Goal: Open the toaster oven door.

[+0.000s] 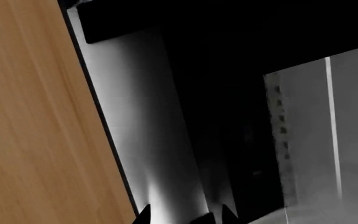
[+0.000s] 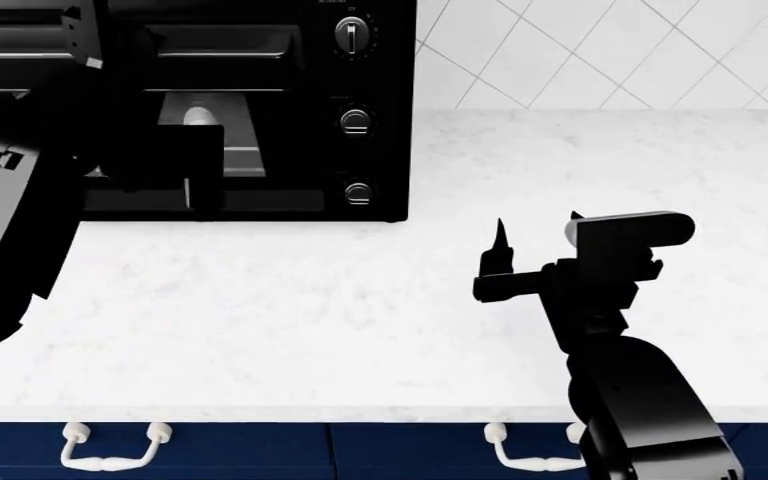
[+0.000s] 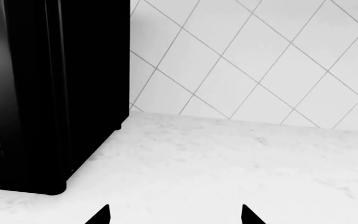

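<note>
The glossy black toaster oven (image 2: pixel 387 80) stands at the back left of the counter, with three silver-rimmed knobs (image 2: pixel 355 122) in a column. Its side also shows in the right wrist view (image 3: pixel 73 93). In the left wrist view the door's long silver bar handle (image 1: pixel 148 116) runs between my left gripper's (image 1: pixel 186 215) fingertips, which sit close against it. Beside the handle are the door's dark panel (image 1: pixel 229 93) and the oven's grey inside with rack slots (image 1: pixel 309 140). In the head view my left gripper (image 2: pixel 191 175) is at the oven's front. My right gripper (image 2: pixel 538 228) (image 3: pixel 174 215) is open and empty over the counter.
The white marble counter (image 2: pixel 291 320) stretches to a white tiled wall (image 2: pixel 624 50). Blue cabinet fronts with white handles (image 2: pixel 107 450) run below the counter's front edge. A wood-coloured panel (image 1: pixel 30 116) fills one side of the left wrist view.
</note>
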Controlling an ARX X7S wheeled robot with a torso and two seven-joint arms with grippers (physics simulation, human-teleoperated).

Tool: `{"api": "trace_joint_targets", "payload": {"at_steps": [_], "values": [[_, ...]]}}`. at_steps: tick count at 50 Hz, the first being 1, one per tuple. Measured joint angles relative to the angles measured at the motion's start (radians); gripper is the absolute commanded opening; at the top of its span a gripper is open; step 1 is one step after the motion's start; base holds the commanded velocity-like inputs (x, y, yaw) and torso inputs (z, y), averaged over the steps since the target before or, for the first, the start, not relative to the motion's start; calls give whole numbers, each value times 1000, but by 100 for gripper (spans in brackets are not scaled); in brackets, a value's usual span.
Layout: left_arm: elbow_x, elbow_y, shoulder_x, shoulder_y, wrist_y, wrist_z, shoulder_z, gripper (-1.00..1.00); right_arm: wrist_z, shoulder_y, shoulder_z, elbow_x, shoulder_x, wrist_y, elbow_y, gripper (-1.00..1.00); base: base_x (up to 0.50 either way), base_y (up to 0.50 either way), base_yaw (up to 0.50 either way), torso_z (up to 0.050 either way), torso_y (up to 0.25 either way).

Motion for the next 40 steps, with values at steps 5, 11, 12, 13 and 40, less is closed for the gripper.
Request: {"api": "trace_joint_targets", "payload": {"at_steps": [5, 11, 12, 13, 40], "values": [[5, 118, -58, 40, -46, 11, -16, -100, 1, 0, 0, 4, 3, 1, -4, 100, 0, 0, 0, 0, 0], [3, 263, -128, 91, -111, 26, -31, -100, 3, -1, 0, 9, 6, 4, -12, 100, 0, 0, 0, 0, 0], [1, 287, -140, 100, -122, 29, -33, -100, 3, -2, -1, 10, 6, 5, -13, 100, 0, 0, 0, 0, 0], [-1, 311, -151, 108, -134, 31, -35, -100, 3, -2, -1, 10, 7, 5, -15, 100, 0, 0, 0, 0, 0], [-163, 830, -411, 397, -446, 12, -8, -100, 8, -18, -8, 29, 17, 2, -38, 100, 0, 0, 0, 0, 0]]}}
